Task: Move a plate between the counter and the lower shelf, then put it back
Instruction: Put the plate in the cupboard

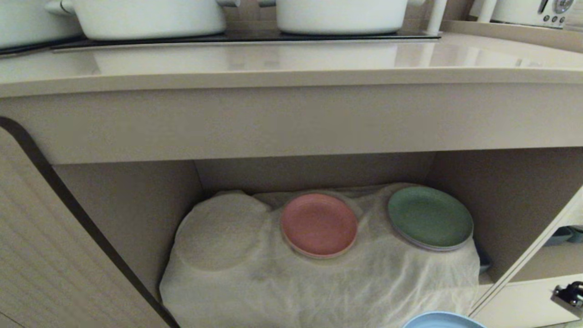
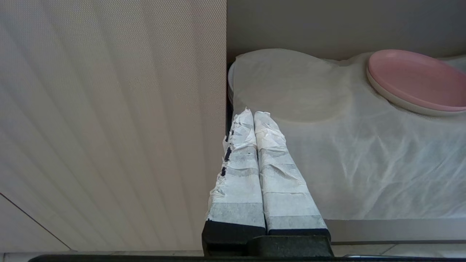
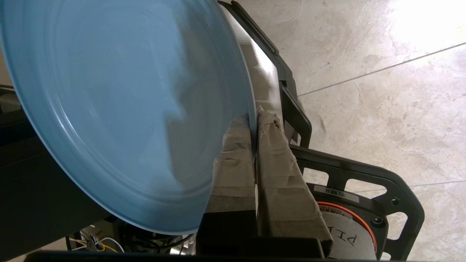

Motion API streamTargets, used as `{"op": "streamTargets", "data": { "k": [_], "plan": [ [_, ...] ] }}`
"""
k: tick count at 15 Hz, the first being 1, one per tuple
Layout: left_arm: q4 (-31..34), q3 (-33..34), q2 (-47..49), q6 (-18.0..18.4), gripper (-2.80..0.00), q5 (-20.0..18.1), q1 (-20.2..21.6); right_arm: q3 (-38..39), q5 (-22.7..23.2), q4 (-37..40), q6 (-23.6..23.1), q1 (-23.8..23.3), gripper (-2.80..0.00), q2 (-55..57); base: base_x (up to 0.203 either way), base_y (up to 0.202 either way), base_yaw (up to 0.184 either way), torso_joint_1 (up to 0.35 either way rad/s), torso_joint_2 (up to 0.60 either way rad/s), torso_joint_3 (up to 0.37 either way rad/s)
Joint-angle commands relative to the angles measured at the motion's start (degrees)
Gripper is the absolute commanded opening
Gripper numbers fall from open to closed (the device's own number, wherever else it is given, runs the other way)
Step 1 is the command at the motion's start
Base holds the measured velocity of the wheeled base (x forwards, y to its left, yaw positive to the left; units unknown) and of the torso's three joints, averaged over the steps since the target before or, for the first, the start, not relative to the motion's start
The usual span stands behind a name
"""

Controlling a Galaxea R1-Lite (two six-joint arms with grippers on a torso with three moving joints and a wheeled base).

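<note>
A light blue round matte plate (image 3: 109,109) shows a plain, even blue. A pink round plate (image 1: 319,224) and a muted green round plate (image 1: 430,217) sit on a wrinkled white cloth (image 1: 319,287). The glossy worktop (image 1: 291,64) is beige, with a black hob panel (image 1: 227,37) carrying white pots (image 1: 150,18). The cabinet door (image 2: 109,120) is pale beige with fine diagonal ribbing. The gripper fingers (image 2: 255,171) are wrapped in white tape over black.

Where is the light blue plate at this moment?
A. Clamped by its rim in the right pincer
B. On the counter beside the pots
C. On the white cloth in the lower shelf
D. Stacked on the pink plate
A: the right wrist view shows the right pincer shut on the rim of the plate, off the shelf cloth.
</note>
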Motion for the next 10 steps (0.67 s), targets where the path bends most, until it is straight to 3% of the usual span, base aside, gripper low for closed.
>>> {"op": "streamTargets", "data": {
  "k": [1, 10],
  "plan": [
    [0.0, 0.0, 0.0, -0.1, -2.80, 0.0, 0.0, -0.3, 0.1, -0.1, 0.1, 0.0, -2.80, 0.1, 0.000, 0.000, 0.000, 0.000, 0.00, 0.000],
    [0.0, 0.0, 0.0, -0.1, -2.80, 0.0, 0.0, -1.1, 0.1, -0.1, 0.4, -0.3, -2.80, 0.4, 0.000, 0.000, 0.000, 0.000, 0.00, 0.000]
  ]
}}
